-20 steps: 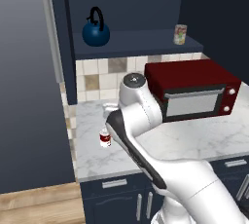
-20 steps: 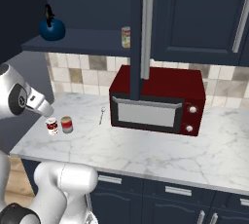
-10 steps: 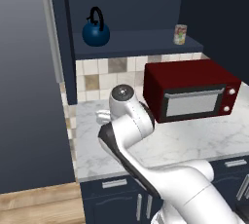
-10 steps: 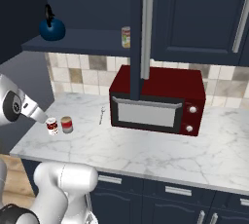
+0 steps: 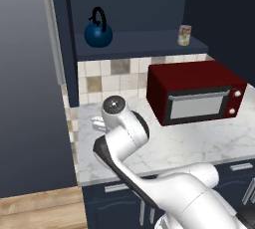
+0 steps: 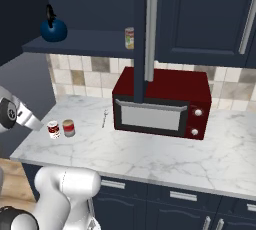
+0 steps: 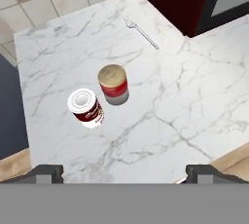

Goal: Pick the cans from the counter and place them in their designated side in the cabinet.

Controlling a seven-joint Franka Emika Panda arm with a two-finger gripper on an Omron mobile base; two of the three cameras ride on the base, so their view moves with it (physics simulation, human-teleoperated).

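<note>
can labels perhaps printed, nothing readable

Bare counter all around the two adjacent cans; fork well apart.

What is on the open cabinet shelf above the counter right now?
A blue kettle sits at the shelf's left, and a yellowish-green can stands at its right, beside the post. How far back the shelf runs behind them is too dark to tell.
</note>
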